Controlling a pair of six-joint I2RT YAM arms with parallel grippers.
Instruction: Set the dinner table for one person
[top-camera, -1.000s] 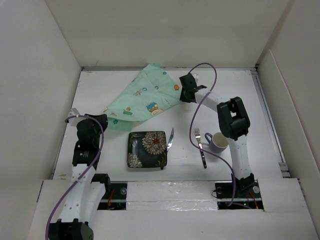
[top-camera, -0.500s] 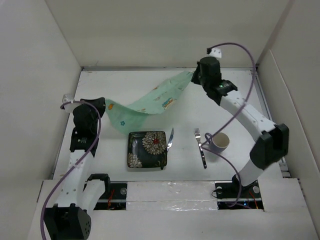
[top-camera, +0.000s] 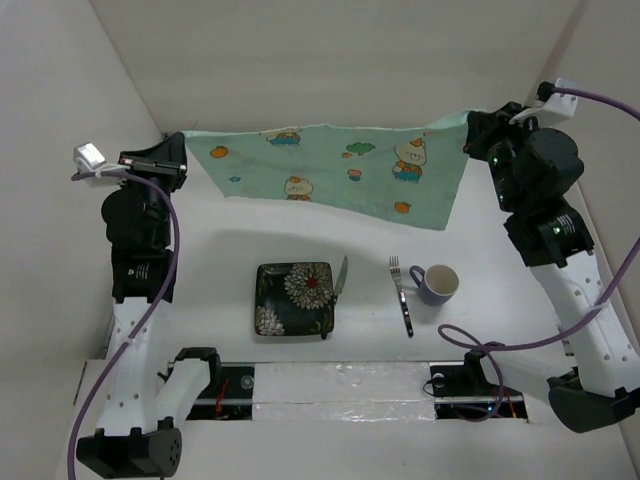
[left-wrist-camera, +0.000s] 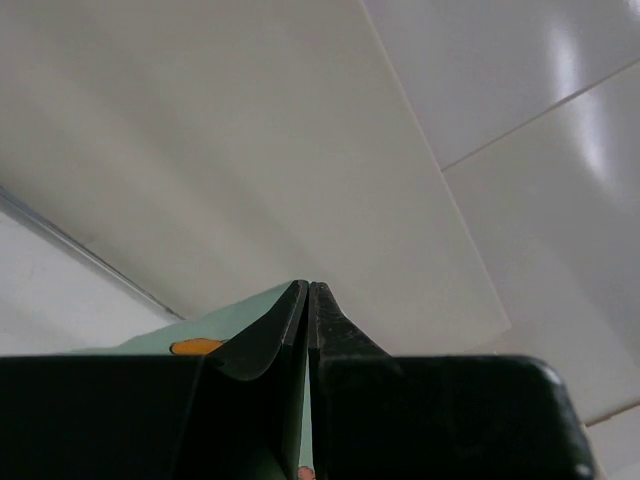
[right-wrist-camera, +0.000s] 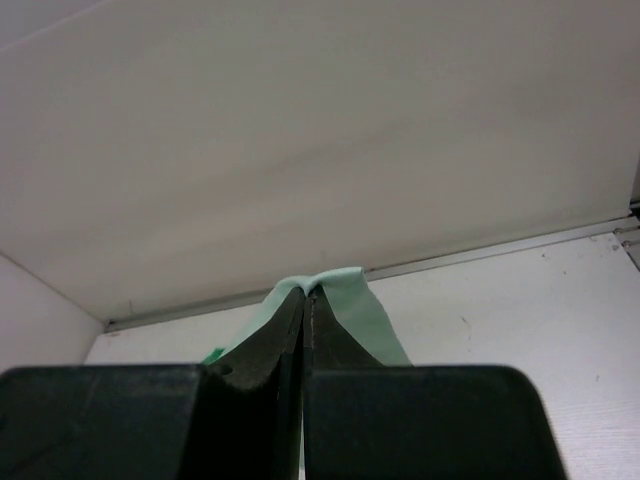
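- The mat (top-camera: 340, 170) hangs in the air, stretched left to right over the far part of the scene. It is drawn out by its top edge, probably so that it can be laid down flat and without folds.
- The left fingers (top-camera: 165, 160) are pressed together on the mat's left corner; the left wrist view shows green cloth (left-wrist-camera: 215, 325) nipped between them.
- The right fingers (top-camera: 478, 135) pinch the right corner, with cloth (right-wrist-camera: 365, 310) bunched over their tips. The two arms stand well apart, which keeps the top edge taut while the lower edge sags.
- The tabletop (top-camera: 230, 250) lies beneath everything, filling the floor of the white enclosure.
- On it, near the arms, are the plate (top-camera: 293, 298), the knife (top-camera: 341, 277) leaning on the plate's right rim, the fork (top-camera: 400, 293) and the mug (top-camera: 437, 284) just right of the fork.
- These pieces lie where a setting would go, so I judge the mat should go under them. It would need lowering clear of them, or they would need lifting first.
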